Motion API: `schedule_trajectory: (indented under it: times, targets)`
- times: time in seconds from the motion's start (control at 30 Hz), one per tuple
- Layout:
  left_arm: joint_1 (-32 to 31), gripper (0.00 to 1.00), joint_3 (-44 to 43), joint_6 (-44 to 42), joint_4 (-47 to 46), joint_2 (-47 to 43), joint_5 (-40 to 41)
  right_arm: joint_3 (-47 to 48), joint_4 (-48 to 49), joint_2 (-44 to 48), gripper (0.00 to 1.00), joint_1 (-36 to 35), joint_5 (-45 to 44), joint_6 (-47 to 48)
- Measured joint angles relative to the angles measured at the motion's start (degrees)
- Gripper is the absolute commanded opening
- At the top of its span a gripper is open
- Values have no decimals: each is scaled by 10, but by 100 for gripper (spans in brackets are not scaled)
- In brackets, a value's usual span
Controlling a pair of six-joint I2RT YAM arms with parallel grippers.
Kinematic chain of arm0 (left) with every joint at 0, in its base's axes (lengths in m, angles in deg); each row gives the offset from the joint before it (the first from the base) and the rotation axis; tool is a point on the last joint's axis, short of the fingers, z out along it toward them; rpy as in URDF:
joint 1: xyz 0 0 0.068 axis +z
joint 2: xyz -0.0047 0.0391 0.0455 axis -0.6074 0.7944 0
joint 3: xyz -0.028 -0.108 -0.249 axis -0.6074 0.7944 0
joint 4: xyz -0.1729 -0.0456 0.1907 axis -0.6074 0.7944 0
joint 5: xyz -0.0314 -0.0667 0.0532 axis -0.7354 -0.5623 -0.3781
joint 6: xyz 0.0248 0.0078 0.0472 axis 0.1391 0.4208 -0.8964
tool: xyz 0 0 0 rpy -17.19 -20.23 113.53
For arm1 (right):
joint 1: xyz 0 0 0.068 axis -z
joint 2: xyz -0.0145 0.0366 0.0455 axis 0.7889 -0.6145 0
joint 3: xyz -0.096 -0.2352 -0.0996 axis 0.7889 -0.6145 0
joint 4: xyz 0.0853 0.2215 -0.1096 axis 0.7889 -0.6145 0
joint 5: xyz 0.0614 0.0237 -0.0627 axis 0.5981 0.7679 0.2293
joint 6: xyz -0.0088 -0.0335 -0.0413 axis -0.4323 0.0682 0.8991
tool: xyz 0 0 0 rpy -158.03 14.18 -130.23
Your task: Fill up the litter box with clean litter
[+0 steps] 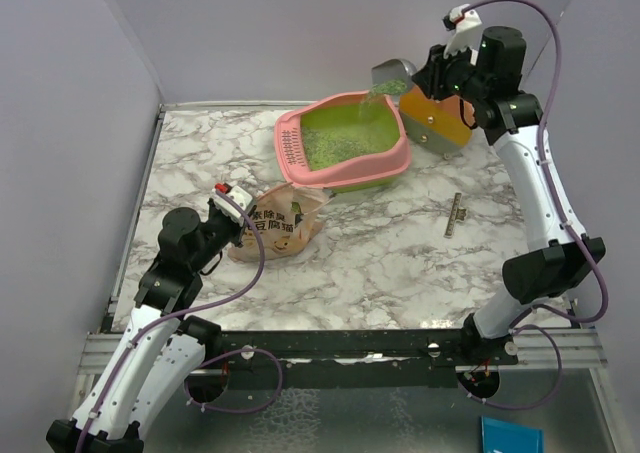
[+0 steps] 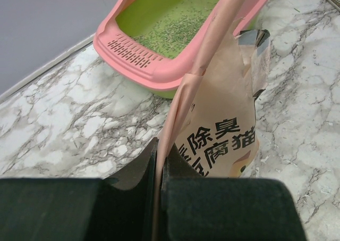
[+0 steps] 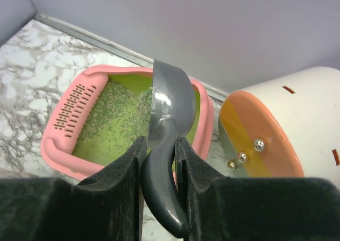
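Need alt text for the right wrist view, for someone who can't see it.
The right end effector is shut on the handle of a grey scoop held above the pink litter box, whose green floor has a thin scatter of litter. A white and orange cabinet stands beside it.

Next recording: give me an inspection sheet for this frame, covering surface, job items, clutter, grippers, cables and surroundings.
Surface: marble table, stray granules beside the pouch.
Job's things: litter box at the far side, a thin layer of litter inside; tan pouch in front of it.
Clutter: round drawer cabinet by the box's right end; small grey strip on the marble.
Grippers: left gripper shut on the pouch's edge; right gripper shut on the grey scoop, which is tipped over the box, granules falling.
Cables: purple cables along both arms, clear of the box.
Surroundings: plain walls; blue object below the near edge.
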Motion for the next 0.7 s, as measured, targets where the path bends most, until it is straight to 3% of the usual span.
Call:
schedule_trajectory:
  times: [0.37,0.7]
  targets:
    - [0,0,-7,0,12,3,-4,-9,4,-19,1,-156,-200,154]
    - [0,0,-9,-5,12,7,-7,-32,3,-33,1,-164,-261,154]
